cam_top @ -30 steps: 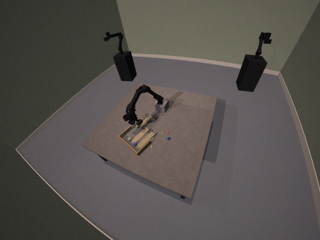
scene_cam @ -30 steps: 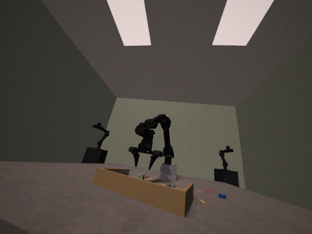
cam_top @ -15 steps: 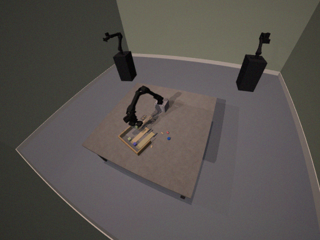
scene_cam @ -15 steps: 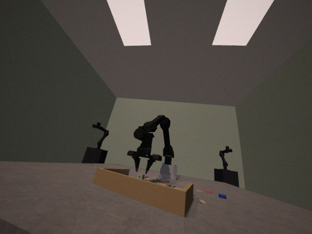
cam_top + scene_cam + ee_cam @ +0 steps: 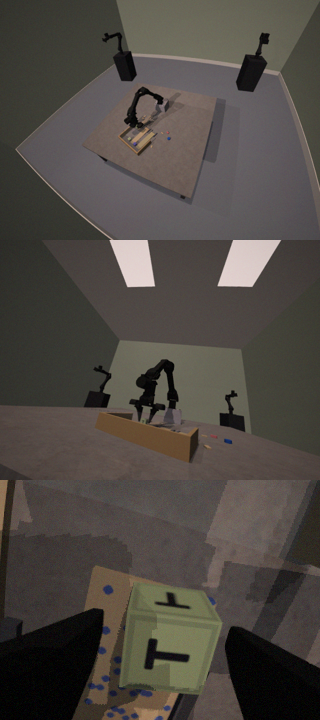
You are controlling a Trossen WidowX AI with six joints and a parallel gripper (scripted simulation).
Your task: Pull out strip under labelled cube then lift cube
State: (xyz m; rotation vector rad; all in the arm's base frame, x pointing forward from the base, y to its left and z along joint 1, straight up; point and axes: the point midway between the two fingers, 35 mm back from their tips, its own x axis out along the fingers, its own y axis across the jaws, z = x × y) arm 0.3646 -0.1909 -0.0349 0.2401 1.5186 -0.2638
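Observation:
The green cube labelled T (image 5: 137, 127) (image 5: 143, 421) (image 5: 167, 652) is at the end of the blue-spotted tan strip (image 5: 111, 605), overlapping it in the wrist view; whether it rests fully on the strip cannot be told. The strip reaches out of the tray towards the arm's base. My gripper (image 5: 144, 422) (image 5: 166, 628) is open, pointing down, with one finger on each side of the cube. In the wrist view a gap shows between the cube and each finger. The cube's underside is hidden.
The wooden-walled tray (image 5: 128, 145) (image 5: 144, 432) holds other tan strips (image 5: 139, 136), another green cube (image 5: 129, 138) and a purple cube (image 5: 134, 143). Dark guide rails stand beside the strips. A blue disc (image 5: 168, 138) (image 5: 227, 441), a red piece (image 5: 168, 132) (image 5: 213, 436) and small tan pieces lie outside the tray.

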